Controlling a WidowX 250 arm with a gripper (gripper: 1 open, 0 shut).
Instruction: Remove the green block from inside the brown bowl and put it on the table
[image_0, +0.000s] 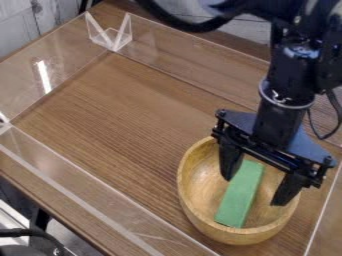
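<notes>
A bright green block (242, 192) lies flat inside the light-brown wooden bowl (197, 184) at the front right of the table (127, 105). My black gripper (259, 179) hangs low over the bowl, open wide. Its fingers (227, 163) straddle the block's far end, one on each side, with a gap showing between the right one and the block. The upper tip of the block is partly hidden behind the left finger.
Low clear acrylic walls (80, 185) edge the table on the left and front. A clear folded acrylic stand (110, 32) sits at the back left corner. The bowl lies close to the front right wall.
</notes>
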